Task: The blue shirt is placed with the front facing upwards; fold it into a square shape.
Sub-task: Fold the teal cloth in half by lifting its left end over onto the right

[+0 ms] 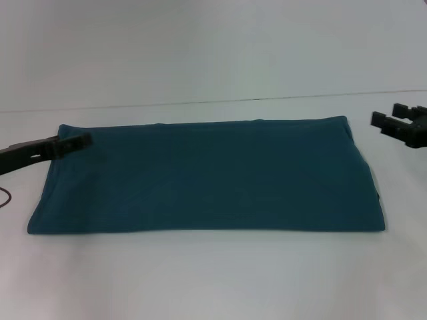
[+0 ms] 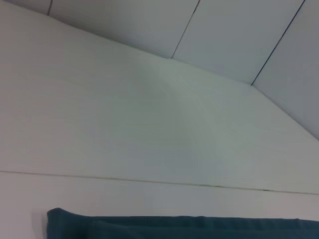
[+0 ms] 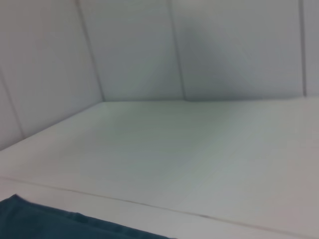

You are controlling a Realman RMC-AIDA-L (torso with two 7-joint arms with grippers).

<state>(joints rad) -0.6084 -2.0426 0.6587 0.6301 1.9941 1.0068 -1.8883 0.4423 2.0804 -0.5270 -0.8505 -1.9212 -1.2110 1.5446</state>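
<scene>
The blue shirt (image 1: 207,177) lies flat on the white table (image 1: 213,280), folded into a long plain rectangle running left to right; no lettering shows. My left gripper (image 1: 80,141) reaches in from the left, its tip at the shirt's far left corner. My right gripper (image 1: 390,117) hangs open just off the shirt's far right corner, holding nothing. In the left wrist view only a far edge of the shirt (image 2: 174,226) shows. The right wrist view catches one corner of the shirt (image 3: 40,224).
A white wall (image 1: 213,47) rises behind the table. A seam in the table top runs just beyond the shirt. A thin dark cable (image 1: 5,198) hangs beside the left arm.
</scene>
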